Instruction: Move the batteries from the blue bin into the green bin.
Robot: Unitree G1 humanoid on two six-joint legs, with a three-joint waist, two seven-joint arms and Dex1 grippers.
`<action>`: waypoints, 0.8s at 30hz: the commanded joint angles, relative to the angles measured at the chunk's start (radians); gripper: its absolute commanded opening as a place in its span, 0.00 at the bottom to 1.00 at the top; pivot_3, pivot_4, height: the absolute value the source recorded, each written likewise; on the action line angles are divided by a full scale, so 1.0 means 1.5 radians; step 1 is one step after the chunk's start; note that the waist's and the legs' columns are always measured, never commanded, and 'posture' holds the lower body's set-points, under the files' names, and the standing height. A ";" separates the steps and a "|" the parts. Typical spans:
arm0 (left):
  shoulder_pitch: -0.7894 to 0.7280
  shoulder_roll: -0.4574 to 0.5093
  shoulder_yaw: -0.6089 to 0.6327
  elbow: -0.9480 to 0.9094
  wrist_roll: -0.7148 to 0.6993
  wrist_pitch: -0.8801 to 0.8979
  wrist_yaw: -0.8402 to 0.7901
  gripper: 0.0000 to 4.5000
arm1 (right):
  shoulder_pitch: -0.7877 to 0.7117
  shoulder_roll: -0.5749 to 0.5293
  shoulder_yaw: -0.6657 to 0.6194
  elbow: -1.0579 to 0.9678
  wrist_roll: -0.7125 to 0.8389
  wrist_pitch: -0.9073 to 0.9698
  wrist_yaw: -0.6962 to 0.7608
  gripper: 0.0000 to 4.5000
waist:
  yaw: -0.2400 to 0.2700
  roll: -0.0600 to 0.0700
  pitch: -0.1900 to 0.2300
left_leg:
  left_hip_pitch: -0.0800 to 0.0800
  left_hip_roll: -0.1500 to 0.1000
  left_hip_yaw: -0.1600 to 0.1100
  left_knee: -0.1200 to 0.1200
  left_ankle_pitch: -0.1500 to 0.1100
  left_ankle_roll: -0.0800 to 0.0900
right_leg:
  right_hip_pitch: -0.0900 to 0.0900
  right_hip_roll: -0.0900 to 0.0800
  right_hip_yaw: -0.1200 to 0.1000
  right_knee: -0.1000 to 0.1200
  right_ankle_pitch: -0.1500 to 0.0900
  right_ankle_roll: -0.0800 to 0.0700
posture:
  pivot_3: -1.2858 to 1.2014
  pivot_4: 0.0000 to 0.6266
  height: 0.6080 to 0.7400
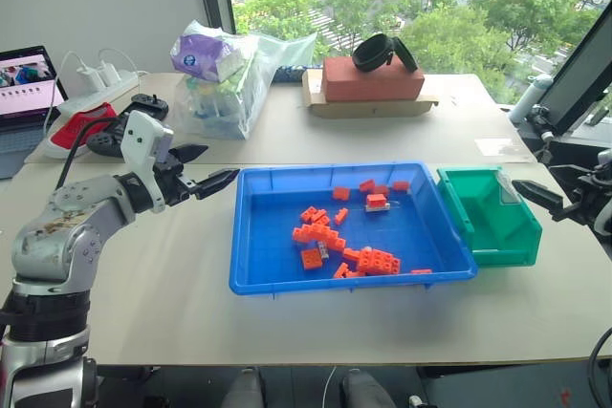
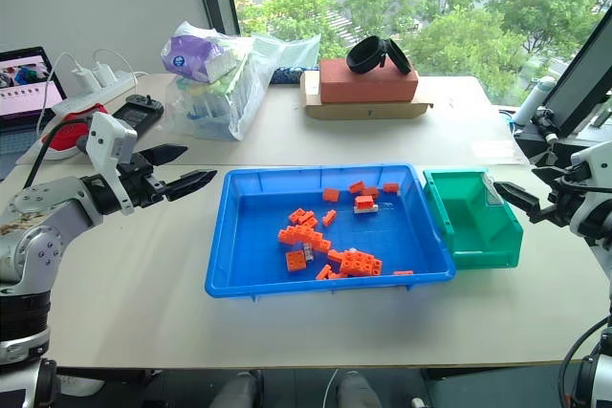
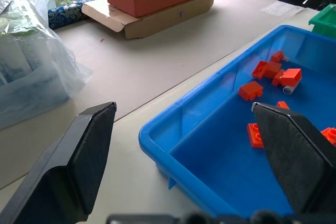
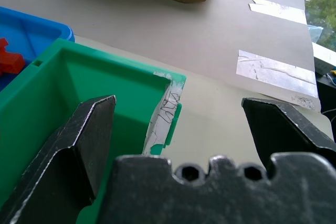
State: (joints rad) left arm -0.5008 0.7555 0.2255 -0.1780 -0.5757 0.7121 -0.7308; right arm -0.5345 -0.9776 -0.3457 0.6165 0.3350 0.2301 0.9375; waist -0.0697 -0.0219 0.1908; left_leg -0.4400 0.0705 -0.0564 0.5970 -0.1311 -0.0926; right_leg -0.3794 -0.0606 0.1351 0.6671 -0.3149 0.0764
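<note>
Both grippers flank the blue bin (image 1: 251, 236), each with its fingers spread wide and nothing between them; my left gripper (image 1: 203, 168) hangs just off the bin's left rim near the far corner, pointing across it; my right gripper (image 2: 524, 200) sits beyond the green bin (image 2: 473, 222), which stands touching the blue bin's right wall and looks empty from here.

Inside the blue bin, orange bricks (image 1: 330, 236) lie scattered from the middle toward the near-right; the batteries are hard to pick out among them; one silvery-grey cylinder (image 1: 376, 207) shows under a brick toward the far-right of the bin, its long axis running roughly left-to-right along the bin's length; another greyish piece (image 2: 308, 252) lies by the brick cluster near the middle, its direction too small to tell.

I judge the task barely begun; the far-right battery lies across the bin from the left gripper and closer to the green bin, so the right arm seems nearer to it, though it must reach over the green bin; gripping across the cylinder's short side calls for fingers set front-to-back of the bin.
</note>
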 commanded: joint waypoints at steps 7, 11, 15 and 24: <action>0.003 0.021 0.022 -0.023 -0.027 -0.003 -0.046 1.00 | -0.039 -0.016 0.006 -0.052 0.010 0.015 0.039 1.00 | -0.001 0.000 0.000 | 0.000 0.000 0.000 0.000 0.000 0.000 | 0.000 0.000 0.000 0.000 0.000 0.000 | 0.52 0.24 1.00; 0.003 0.058 0.020 -0.048 -0.052 0.007 -0.103 1.00 | -0.109 -0.039 0.054 -0.157 0.020 0.120 0.064 1.00 | -0.005 0.000 0.000 | 0.000 0.000 0.000 0.000 0.000 0.000 | 0.000 0.000 0.000 0.000 0.000 0.000 | 0.52 0.24 1.00; -0.018 0.100 0.009 -0.062 -0.093 0.063 -0.140 1.00 | -0.121 -0.071 0.124 -0.326 0.037 0.193 0.141 1.00 | 0.000 0.001 0.000 | 0.000 0.000 0.000 0.000 0.000 0.000 | -0.001 0.000 0.000 0.002 0.000 0.000 | 0.52 0.24 1.00; -0.035 0.140 -0.028 -0.081 -0.075 0.062 -0.160 1.00 | -0.173 -0.089 0.214 -0.456 0.031 0.249 0.187 1.00 | 0.004 0.001 0.000 | -0.003 0.000 -0.001 0.000 0.000 0.000 | -0.003 0.000 -0.001 0.001 0.000 0.000 | 0.52 0.24 1.00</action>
State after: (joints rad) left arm -0.5324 0.9515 0.1743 -0.2711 -0.7041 0.8336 -0.9732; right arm -0.7700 -1.0802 -0.0261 -0.0518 0.4049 0.6145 1.2007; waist -0.0632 -0.0212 0.1913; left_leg -0.4447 0.0705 -0.0573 0.5977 -0.1312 -0.0925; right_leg -0.3848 -0.0607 0.1339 0.6685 -0.3152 0.0766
